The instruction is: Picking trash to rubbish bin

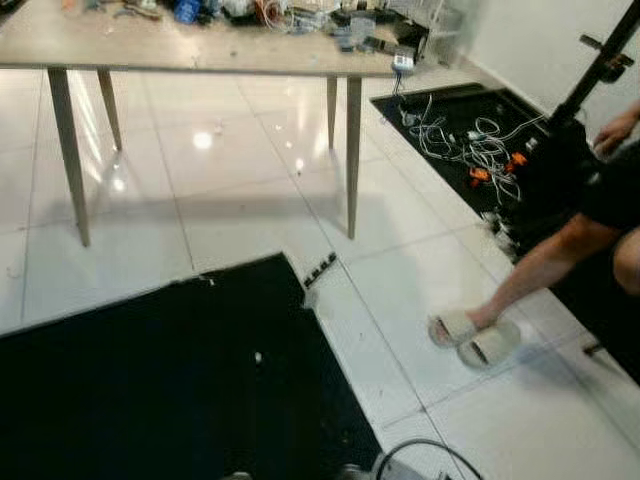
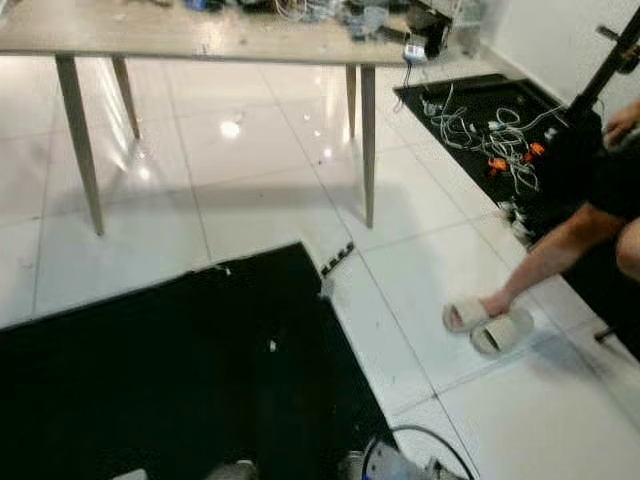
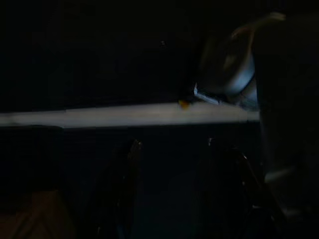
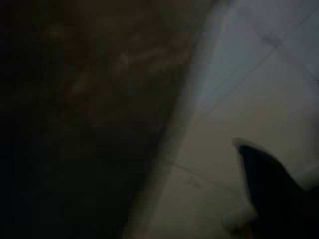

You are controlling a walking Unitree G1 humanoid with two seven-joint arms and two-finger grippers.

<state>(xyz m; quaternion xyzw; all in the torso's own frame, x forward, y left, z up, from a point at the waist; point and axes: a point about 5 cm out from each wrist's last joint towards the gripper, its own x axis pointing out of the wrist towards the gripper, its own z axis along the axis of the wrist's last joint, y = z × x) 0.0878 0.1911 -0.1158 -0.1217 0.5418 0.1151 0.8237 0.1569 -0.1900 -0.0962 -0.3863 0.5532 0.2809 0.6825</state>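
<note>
You have glossy white square floor tiles under a pale beige wooden table, a plain black floor mat, 2 beige slippers, and white cables with orange plugs.

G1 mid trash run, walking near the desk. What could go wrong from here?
1. A person's foot in a slipper rests on the white tiles to the robot's right; walking that way could mean contact.
2. The loose cables on the far black mat are a snag hazard.
3. The edge of the near black mat and the small dark strip at its corner might catch a foot. No bin or clear trash is visible yet, apart from a tiny white speck.
</note>
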